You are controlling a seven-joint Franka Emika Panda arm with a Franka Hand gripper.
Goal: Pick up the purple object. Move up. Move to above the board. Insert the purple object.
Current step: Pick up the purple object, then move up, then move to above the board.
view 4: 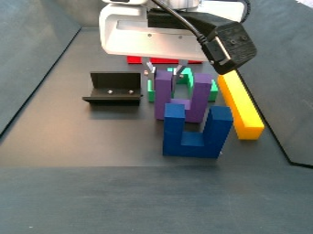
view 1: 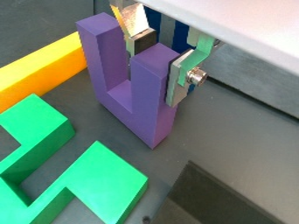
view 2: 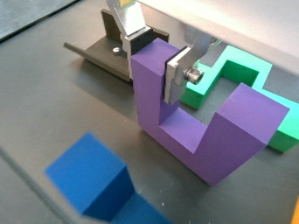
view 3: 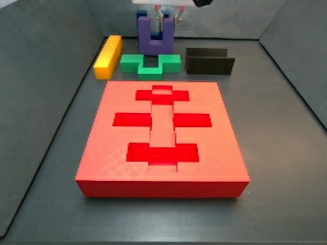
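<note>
So the purple object (view 1: 131, 87) is sitting upright on the counter (view 3: 281, 115), flat base down and both prongs pointing straight up. The gripper (view 1: 160, 54) is down over it, and its silver fingers (view 1: 183, 77) are closed onto one of the two prongs, one plate on each side, so it's pinching that prong narrow rather than hanging open. You can see the same grip in both wrist views, with the other prong standing free next to it (view 2: 246, 118).

Using the purple object as the reference: the green block (view 1: 59, 171) lies flat just beside it, and in a side view (view 3: 149, 66) it sits between the purple object and the board. The yellow bar (view 1: 41, 70) lies near it on another side. The blue U-shaped block (view 4: 196, 130) stands close by too, prongs up like the purple one. The fixture (view 4: 113, 90) is a bit off to the side.

The board (view 3: 163, 142) is well apart from the purple object, red with its recesses facing up.

The purple object's base looks to run roughly crosswise to the board's long side, but I can't tell for sure.
</note>
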